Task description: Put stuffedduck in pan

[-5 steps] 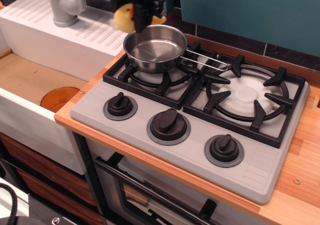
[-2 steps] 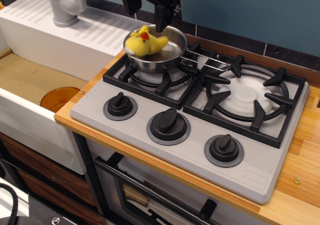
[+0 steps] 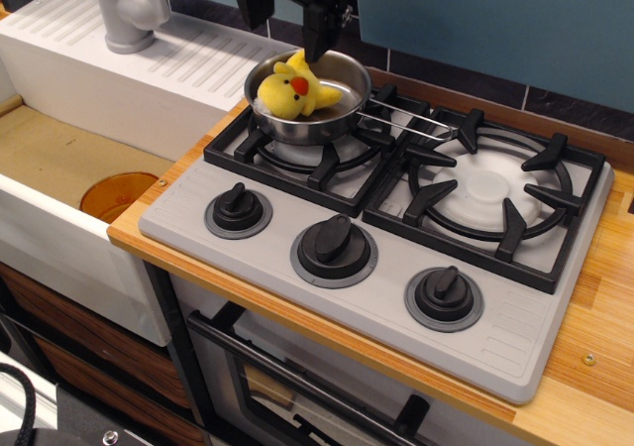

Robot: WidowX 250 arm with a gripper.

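The yellow stuffedduck (image 3: 295,91) with its orange-red beak lies inside the shiny steel pan (image 3: 342,77), which stands on the back left burner with its wire handle pointing right. My black gripper (image 3: 285,15) hangs just above the pan's far rim, open and empty, clear of the duck. Its upper part runs out of the frame at the top.
The grey stove top (image 3: 495,317) has two black burner grates and three black knobs (image 3: 335,246) along the front. A white sink (image 3: 59,168) with an orange bowl in it and a grey faucet (image 3: 127,10) lies to the left. A wooden counter (image 3: 604,307) surrounds the stove.
The duck was let go and dropped into the pan, then settled and turned there. My gripper opened and shifted a little over the pan.
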